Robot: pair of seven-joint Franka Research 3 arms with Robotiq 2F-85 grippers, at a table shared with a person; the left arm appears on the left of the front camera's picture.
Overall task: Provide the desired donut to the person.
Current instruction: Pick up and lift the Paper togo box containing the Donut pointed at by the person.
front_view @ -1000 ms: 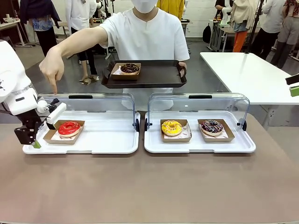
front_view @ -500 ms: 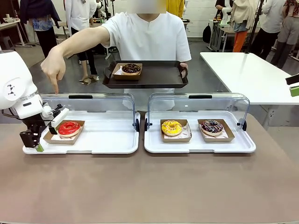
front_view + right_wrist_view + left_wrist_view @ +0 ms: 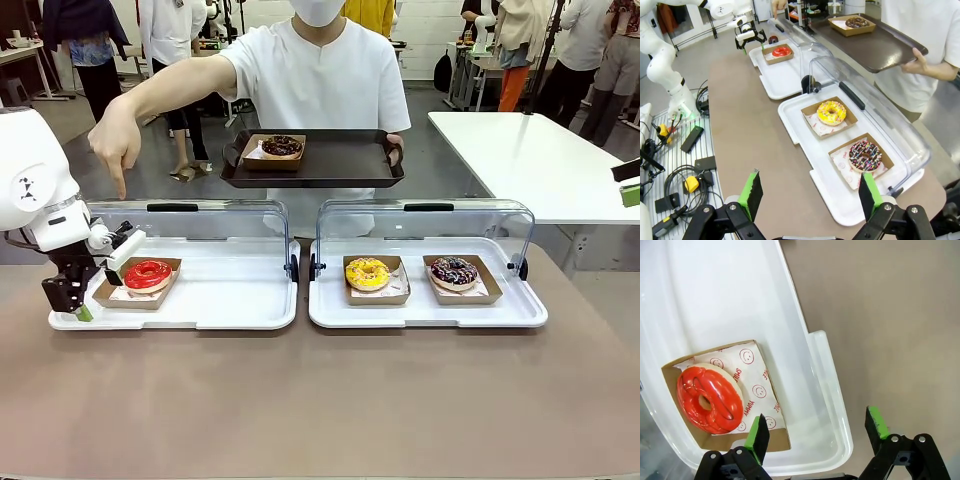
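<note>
Left gripper point(image 3: 817, 427) wide apart straddling tray point(image 3: 832, 385) rim beside red donut point(image 3: 710, 399); right gripper point(image 3: 807, 192) wide apart, well away.

The right gripper point(image 3: 810, 197), jaws apart, faces a white tray point(image 3: 805, 142) holding a yellow donut point(image 3: 831, 112) and a sprinkled donut point(image 3: 865, 152); beyond, the left gripper point(image 3: 751, 41) stands beside a red donut point(image 3: 781, 51) as the person point(image 3: 920, 30) holds a brown tray point(image 3: 875, 47).

Robotics lab. My desk point(image 3: 300, 400) stands in an open hall: loose cables point(image 3: 676, 176) and gear on a floor rack point(image 3: 695, 150), spare white table point(image 3: 530, 160), people point(image 3: 590, 60) milling behind.
</note>
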